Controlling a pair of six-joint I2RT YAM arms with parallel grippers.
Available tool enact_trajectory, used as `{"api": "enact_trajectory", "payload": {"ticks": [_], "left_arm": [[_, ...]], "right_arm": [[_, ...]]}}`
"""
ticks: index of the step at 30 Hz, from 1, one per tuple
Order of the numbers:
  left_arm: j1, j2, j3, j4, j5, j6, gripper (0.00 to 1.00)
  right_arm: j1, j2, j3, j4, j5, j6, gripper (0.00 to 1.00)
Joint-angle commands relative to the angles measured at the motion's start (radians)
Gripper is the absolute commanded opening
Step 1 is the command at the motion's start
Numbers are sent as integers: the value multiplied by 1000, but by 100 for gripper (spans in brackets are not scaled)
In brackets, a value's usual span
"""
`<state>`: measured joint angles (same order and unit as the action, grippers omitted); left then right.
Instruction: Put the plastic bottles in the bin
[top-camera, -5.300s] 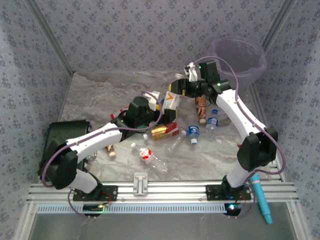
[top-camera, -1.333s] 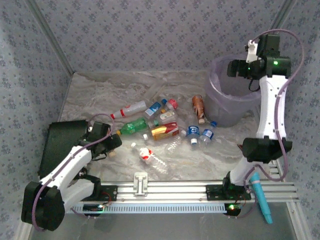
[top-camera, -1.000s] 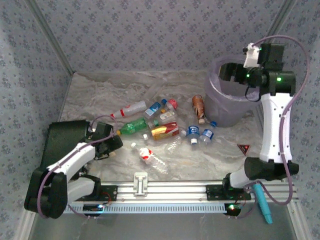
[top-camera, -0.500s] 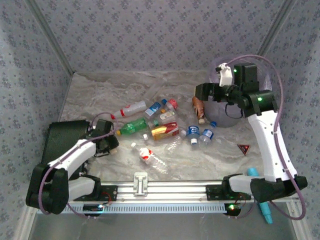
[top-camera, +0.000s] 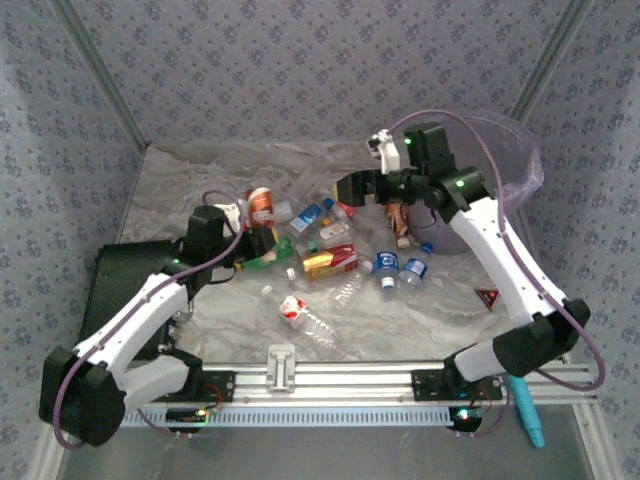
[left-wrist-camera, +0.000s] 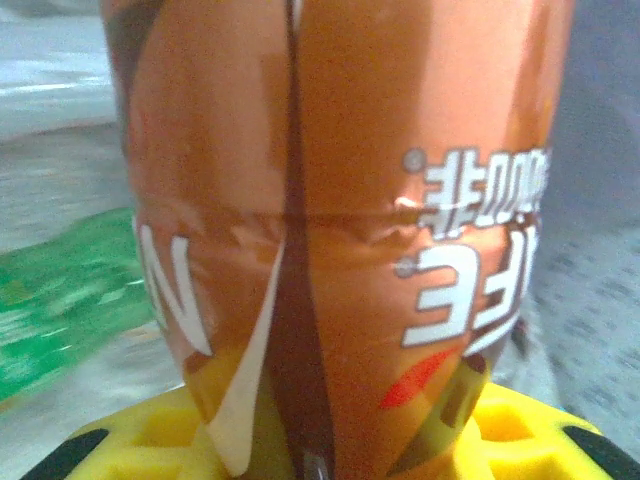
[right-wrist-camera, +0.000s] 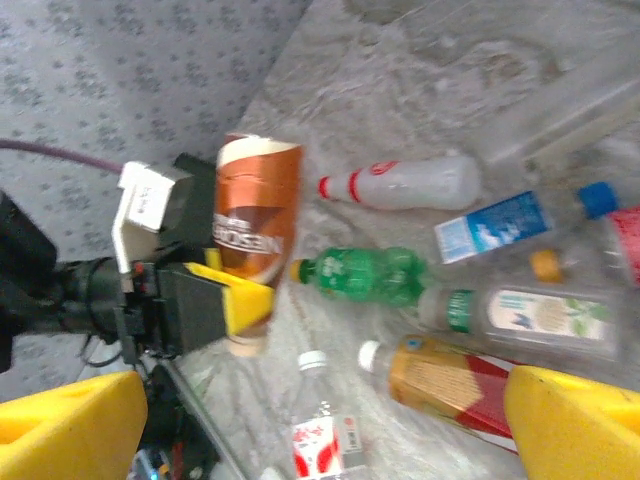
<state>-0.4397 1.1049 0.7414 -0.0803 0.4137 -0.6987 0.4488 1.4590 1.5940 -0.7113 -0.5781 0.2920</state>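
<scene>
Left gripper (top-camera: 258, 234) was low at the near-left by the black mat (top-camera: 115, 280) half a second ago. It is now raised and further in toward the middle, clamped on a brown bottle (top-camera: 261, 205). The bottle stands upright between the yellow pads (left-wrist-camera: 140, 440), label upside down. Green bottle (top-camera: 268, 260) lies just below it on the table (top-camera: 420, 310). The rest of the bottles (top-camera: 330, 262) are in the same loose pile mid-table; none has moved. Right gripper (top-camera: 347, 188) has swung left off the bin (top-camera: 520, 150) and hangs above the pile's far edge. Its fingers (right-wrist-camera: 575, 420) are spread wide, holding nothing. The bin sits at the far right corner, partly behind the right arm.
</scene>
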Motion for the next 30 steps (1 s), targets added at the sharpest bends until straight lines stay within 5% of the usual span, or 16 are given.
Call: {"api": "enact_trajectory", "payload": {"ticks": [1,13,22,27,30], "left_arm": [[-45,85,52,254,174,-37,22],[-155,263,187,380,221,-51,17],[-167,280,207,381,215,-55,18],[-168,272,215,335,186,-45,62],[-169,250,217,269,154,-18,80]], "right_arm": [[25,63,8,95,-112,49,94],[48,228,43,176,-144,97,89],[42,238,38,201,-143,109,57],[21,230,92,139,-117,66,50],[-7,219,159,34,-69,0,48]]}}
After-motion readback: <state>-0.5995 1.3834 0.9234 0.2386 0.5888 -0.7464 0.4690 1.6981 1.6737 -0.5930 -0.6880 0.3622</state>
